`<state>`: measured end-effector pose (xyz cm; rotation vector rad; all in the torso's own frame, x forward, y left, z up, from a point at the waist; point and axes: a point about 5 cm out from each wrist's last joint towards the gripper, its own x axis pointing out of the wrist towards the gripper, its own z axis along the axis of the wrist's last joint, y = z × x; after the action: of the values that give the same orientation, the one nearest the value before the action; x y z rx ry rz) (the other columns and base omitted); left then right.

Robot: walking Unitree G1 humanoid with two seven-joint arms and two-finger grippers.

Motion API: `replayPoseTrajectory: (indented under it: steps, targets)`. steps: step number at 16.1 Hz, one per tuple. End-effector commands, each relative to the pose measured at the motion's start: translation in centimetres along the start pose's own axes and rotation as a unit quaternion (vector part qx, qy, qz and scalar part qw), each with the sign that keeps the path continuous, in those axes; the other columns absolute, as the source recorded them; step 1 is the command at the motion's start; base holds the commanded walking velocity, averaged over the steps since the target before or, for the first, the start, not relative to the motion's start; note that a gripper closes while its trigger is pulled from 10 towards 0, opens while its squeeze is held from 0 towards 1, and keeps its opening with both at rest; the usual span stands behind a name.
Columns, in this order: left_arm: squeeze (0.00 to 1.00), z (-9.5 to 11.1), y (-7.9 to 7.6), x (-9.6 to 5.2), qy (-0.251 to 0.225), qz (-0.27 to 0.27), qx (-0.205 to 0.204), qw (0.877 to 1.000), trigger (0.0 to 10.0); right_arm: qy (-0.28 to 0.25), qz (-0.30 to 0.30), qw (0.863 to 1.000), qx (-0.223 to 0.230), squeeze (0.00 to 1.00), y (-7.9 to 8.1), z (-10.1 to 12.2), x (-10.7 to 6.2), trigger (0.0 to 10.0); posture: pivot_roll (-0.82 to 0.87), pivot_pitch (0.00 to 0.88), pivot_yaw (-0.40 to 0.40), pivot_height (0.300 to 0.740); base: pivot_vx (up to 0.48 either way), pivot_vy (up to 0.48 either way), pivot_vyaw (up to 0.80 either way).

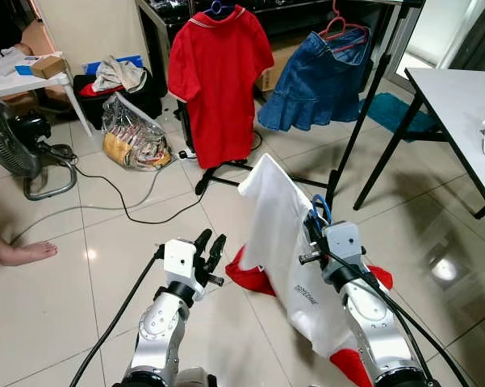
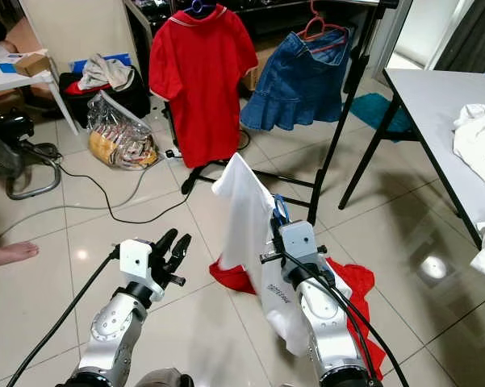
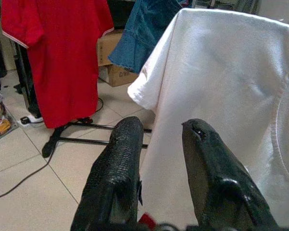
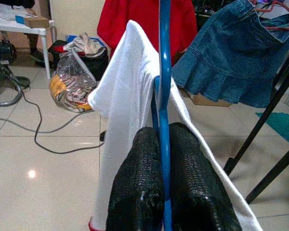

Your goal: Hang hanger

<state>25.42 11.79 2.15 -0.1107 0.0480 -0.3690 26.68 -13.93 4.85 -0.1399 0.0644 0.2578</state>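
Black fingers (image 4: 187,168) of my right gripper (image 4: 162,159) were pinched tight on the blue hanger (image 4: 164,72), its white shirt (image 1: 278,234) draped down past the jaws toward the floor. My left gripper (image 1: 211,247) hovered beside that shirt, fingers parted around nothing. Ahead of both stood the clothes rack (image 1: 363,105), a red polo (image 1: 218,81) and denim skirt (image 1: 323,81) hanging from it.

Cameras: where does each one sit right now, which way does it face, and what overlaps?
Eye views: head, looking down at the white shirt, clothes rack; both arms show.
Left wrist view: along the open left gripper, toward the shirt.
Right wrist view: along the right gripper, shut on the blue hanger.
Shared: shirt, red polo, denim skirt.
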Motion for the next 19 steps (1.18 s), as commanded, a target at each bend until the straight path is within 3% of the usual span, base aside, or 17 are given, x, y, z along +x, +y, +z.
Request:
replayPoseTrajectory:
  steps: [1,19]
  targets:
    - [0.0,0.2,-0.2,0.1,-0.002,-0.002,0.005,1.0,10.0,-0.014,0.005,1.0,-0.007,0.0,0.0,0.4,0.2,10.0,0.12,0.0,0.014,0.74,0.0,0.0,0.0]
    - [0.0,0.5,-1.4,0.6,-0.005,-0.054,0.036,0.998,10.0,-0.008,0.011,1.0,-0.013,0.0,0.0,0.1,-0.1,10.0,0.1,0.0,0.016,0.74,0.0,0.0,0.0]
